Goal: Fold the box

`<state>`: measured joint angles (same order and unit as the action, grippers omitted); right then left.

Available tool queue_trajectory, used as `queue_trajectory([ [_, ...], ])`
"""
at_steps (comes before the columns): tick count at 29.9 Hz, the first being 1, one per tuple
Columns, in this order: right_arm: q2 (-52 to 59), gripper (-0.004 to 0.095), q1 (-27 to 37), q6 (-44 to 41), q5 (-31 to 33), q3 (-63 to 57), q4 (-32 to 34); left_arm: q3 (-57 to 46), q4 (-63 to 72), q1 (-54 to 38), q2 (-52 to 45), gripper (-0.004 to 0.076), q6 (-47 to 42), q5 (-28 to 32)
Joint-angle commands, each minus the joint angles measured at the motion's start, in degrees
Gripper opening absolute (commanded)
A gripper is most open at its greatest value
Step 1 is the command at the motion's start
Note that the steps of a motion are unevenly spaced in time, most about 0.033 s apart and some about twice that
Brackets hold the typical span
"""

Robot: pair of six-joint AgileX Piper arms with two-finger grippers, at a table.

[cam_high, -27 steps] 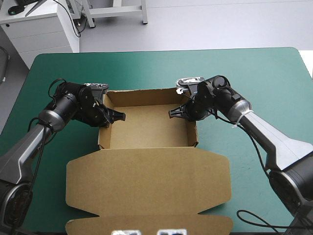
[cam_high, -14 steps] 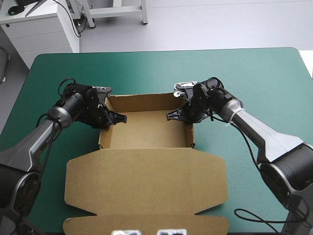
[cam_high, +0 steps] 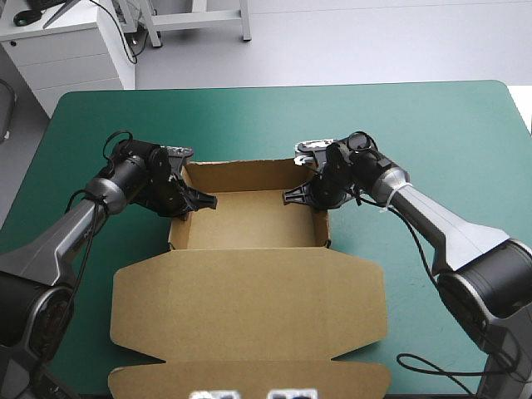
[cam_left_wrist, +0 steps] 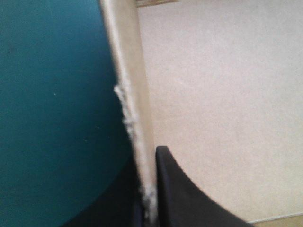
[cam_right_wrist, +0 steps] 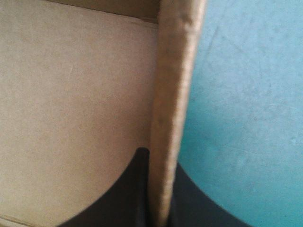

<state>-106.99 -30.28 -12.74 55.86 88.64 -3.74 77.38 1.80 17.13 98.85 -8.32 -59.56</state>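
The brown box stands mid-table as an open tray with four raised walls, its lid lying flat toward the near edge. My left gripper is shut on the box's left wall, one black finger inside the tray and the other outside. My right gripper is shut on the box's right wall, which runs straight up between its fingers. Both grip near the middle of the side walls.
Teal-green cover lies bare around the box on the far and right sides. A white cabinet stands beyond the table's far left corner. The lid reaches almost to the near edge.
Both grippers have shifted slightly downward at the side walls. The box has drawn in a little, its right wall standing straighter and closer to the middle.
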Motion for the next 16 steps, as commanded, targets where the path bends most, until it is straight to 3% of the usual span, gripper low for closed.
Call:
queue_trajectory([
  [1,1.5,0.0002,-0.2,2.0,-2.9,1.3,0.4,0.6,1.3,0.6,-0.3,-0.0006,1.6,3.8],
  [5,1.5,0.0116,-0.2,1.8,-0.3,1.4,2.7,0.6,1.5,0.6,-0.3,-0.0006,2.7,2.4],
  [8,1.5,0.0267,-0.2,1.4,0.5,1.4,4.4,0.8,1.7,0.6,-0.3,0.0019,4.1,0.8],
  [12,1.5,0.0449,-0.2,0.1,0.8,1.9,4.5,0.8,1.7,0.6,-0.3,0.0134,4.1,-1.1],
  [16,1.5,0.0504,-0.2,0.1,3.4,4.2,5.6,0.8,1.7,0.6,-0.3,0.0289,4.1,-1.7],
])
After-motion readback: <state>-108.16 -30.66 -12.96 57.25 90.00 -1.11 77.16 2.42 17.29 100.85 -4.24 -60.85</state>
